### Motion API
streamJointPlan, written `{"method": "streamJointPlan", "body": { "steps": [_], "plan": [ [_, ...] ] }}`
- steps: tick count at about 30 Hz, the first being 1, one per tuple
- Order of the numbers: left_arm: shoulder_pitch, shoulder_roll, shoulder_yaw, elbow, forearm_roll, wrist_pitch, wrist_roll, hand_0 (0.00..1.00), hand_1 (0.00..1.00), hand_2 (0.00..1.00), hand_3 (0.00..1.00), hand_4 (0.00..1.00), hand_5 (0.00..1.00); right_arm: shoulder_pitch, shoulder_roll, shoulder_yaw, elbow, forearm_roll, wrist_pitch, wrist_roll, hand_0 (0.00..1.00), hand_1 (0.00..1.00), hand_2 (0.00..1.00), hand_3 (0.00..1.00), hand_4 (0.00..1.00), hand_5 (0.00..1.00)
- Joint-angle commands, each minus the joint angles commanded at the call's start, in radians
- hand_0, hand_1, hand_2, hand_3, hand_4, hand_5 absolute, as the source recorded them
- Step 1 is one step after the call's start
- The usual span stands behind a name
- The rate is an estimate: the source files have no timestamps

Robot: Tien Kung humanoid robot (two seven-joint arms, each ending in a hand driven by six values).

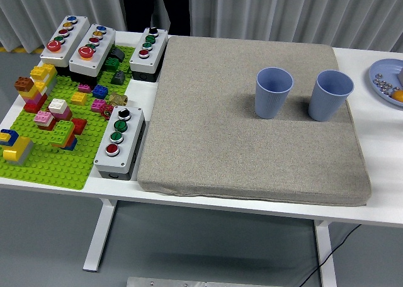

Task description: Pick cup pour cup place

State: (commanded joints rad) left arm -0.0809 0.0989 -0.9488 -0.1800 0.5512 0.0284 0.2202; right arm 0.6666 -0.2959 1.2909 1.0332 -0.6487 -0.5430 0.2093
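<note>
No robot hand appears anywhere in the frame, so its state cannot be told. Two blue cups, left cup (274,92) and right cup (330,95), stand upright and apart on a grey mat (252,148) at upper right. The mat lies on the white surface (384,148). A green brick plate (56,155) and button boxes (119,142) occupy the left.

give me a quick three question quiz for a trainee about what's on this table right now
1. True or false: both blue cups stand upright on the grey mat.
2. Which cup is nearer the plate at the right edge? A the left cup, B the right cup.
3. Fill in: the building bricks sit on a ____ baseplate.

Key
1. True: left cup, right cup, grey mat.
2. B: plate.
3. Green: baseplate.
</note>
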Motion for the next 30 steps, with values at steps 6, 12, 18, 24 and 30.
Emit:
{"method": "streamJointPlan", "body": {
  "steps": [6,12,18,24,30],
  "plan": [
    [-0.002,-0.001,0.001,0.000,0.001,0.000,-0.001,0.731,0.824,0.854,0.768,0.515,0.950,-0.015,-0.008,0.013,0.007,0.000,0.044,-0.017,0.895,0.792,0.837,0.828,0.783,0.956],
    [-0.004,-0.002,-0.002,0.000,0.002,0.000,-0.002,0.731,0.824,0.855,0.768,0.515,0.950,-0.075,-0.049,0.019,0.068,-0.042,0.082,-0.046,0.890,0.790,0.807,0.813,0.764,0.735],
    [-0.005,-0.002,-0.004,0.000,0.008,-0.002,-0.002,0.733,0.823,0.855,0.768,0.515,0.951,-0.162,-0.079,0.013,0.165,-0.056,0.079,-0.066,0.889,0.790,0.805,0.816,0.787,0.632],
    [-0.007,-0.001,-0.007,0.000,0.015,-0.004,-0.002,0.733,0.823,0.854,0.768,0.515,0.950,-0.269,-0.081,0.016,0.264,-0.085,0.085,-0.084,0.892,0.790,0.805,0.817,0.790,0.641],
    [-0.008,-0.002,-0.007,0.000,0.018,-0.005,-0.002,0.733,0.823,0.854,0.768,0.515,0.950,-0.391,-0.041,0.015,0.319,-0.116,0.056,-0.066,0.892,0.790,0.810,0.819,0.788,0.647]
  ]
}}
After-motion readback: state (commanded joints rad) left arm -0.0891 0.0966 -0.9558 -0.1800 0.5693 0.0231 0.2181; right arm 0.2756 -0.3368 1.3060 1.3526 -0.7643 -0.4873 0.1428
